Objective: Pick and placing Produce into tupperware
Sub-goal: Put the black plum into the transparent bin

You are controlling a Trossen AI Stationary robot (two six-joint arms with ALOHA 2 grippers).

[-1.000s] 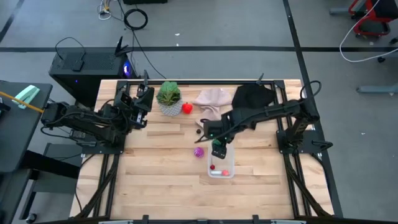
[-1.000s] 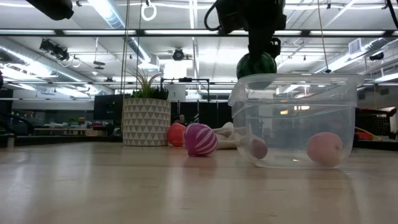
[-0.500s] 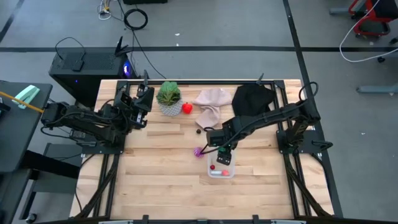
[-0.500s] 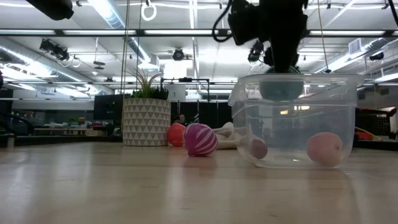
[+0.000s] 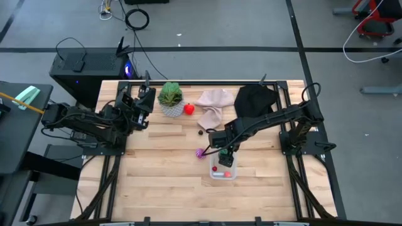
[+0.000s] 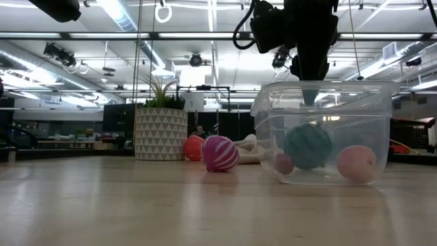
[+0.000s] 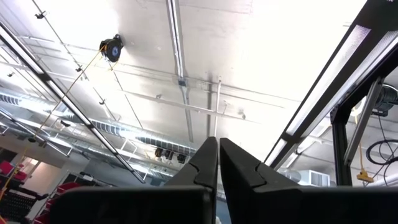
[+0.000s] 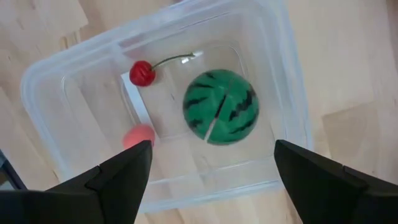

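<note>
Toy watermelon [image 8: 221,106], cherry [image 8: 142,73], pink fruit [image 6: 356,163] lie in tupperware [image 8: 290,112]. Right gripper [image 8: 208,171] above, released. Purple fruit [image 6: 219,153], red one [image 5: 188,109] remain (left gripper [image 7: 217,163] clenched, parked).

One tupperware [image 8: 68,74], three produce pieces inside: one green watermelon [image 8: 221,106], one cherry [image 8: 142,74], one pink fruit [image 6: 356,163]; one purple ball [image 6: 220,153], one potted plant [image 5: 170,98], two cloths [image 5: 213,100]

R arm reaches out across the table, wrist bent so the right gripper [image 5: 225,152] points straight down, fingers [image 8: 118,177] spread wide w/ nothing between them. L arm folded back at table's left edge, left gripper [image 7: 218,163] tilted upward, fingers pressed together.
</note>
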